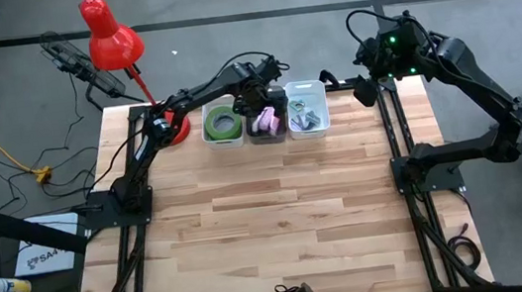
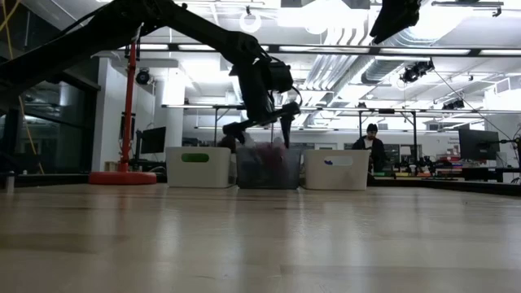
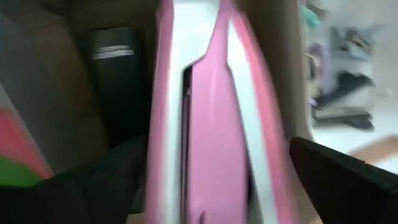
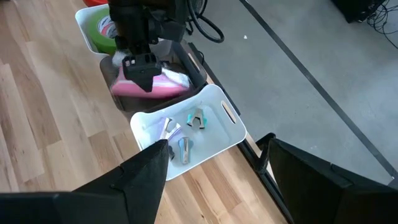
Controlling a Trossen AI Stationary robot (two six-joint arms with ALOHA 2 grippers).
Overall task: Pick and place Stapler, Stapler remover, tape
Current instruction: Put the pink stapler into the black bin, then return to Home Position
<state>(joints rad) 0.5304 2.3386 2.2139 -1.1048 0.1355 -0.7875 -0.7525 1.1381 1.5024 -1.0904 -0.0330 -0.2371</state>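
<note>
Three bins stand in a row at the table's far edge. The left white bin [image 1: 222,126] holds a green tape roll [image 4: 102,28]; no pink roll shows. A pink and silver stapler [image 4: 163,87] lies in the dark middle bin [image 1: 266,125]. Several staple removers [image 4: 198,118] lie in the right white bin [image 1: 307,110]. My left gripper [image 2: 264,129] hangs open just above the middle bin, a finger on each side of the stapler [image 3: 211,124]. My right gripper [image 4: 217,180] is open and waits above the table's far right corner.
A red desk lamp [image 1: 108,40] stands with its base [image 2: 122,177] on the table's far left corner, beside the left bin. The wooden table top [image 1: 271,225] in front of the bins is bare. A person [image 2: 372,146] sits in the room far behind the table.
</note>
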